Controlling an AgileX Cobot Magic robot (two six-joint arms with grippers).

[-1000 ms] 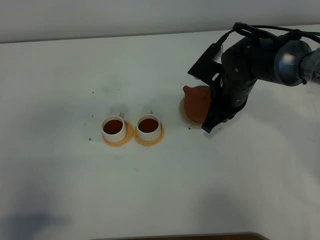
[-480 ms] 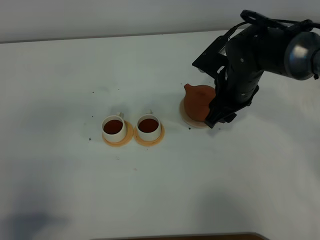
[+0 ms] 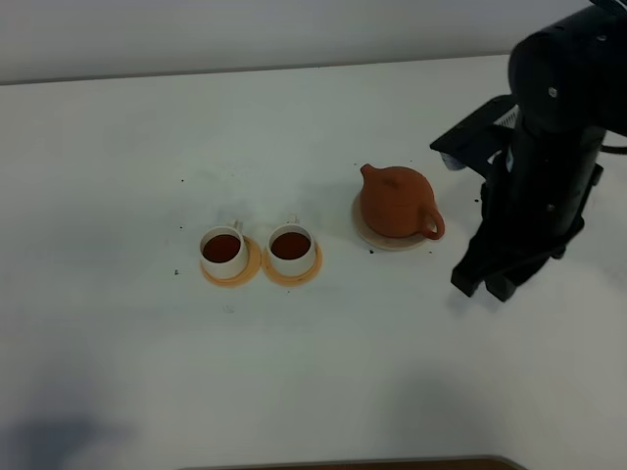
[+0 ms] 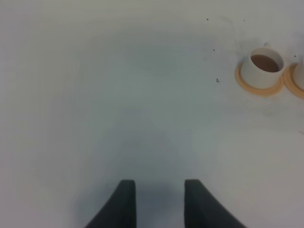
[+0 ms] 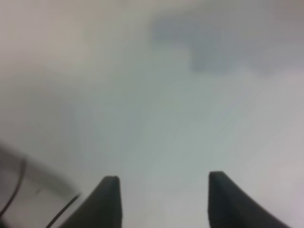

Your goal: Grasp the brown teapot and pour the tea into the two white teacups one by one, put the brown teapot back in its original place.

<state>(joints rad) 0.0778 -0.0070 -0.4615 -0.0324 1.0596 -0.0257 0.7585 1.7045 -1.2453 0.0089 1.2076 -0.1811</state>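
The brown teapot (image 3: pixel 396 201) stands upright on its pale round coaster (image 3: pixel 370 235), spout toward the far left, handle toward the right. Two white teacups (image 3: pixel 223 250) (image 3: pixel 291 248) hold dark tea (image 3: pixel 222 246) and sit on orange coasters. My right gripper (image 3: pixel 487 282) (image 5: pixel 161 190) is open and empty, off to the right of the teapot and apart from it. Over bare table my left gripper (image 4: pixel 159 194) stands open with nothing between its fingers; one teacup (image 4: pixel 264 66) shows in the left wrist view. The left gripper is out of the high view.
The white table (image 3: pixel 313 372) spreads around everything. Small dark specks (image 3: pixel 182 180) lie left of the cups. The table's far edge meets a pale wall (image 3: pixel 245 34). The right arm's black body (image 3: pixel 554 137) rises at the right side.
My right gripper has let go of the teapot, opened, and pulled away to the right and toward the front. The teapot stays on its coaster, now fully uncovered.
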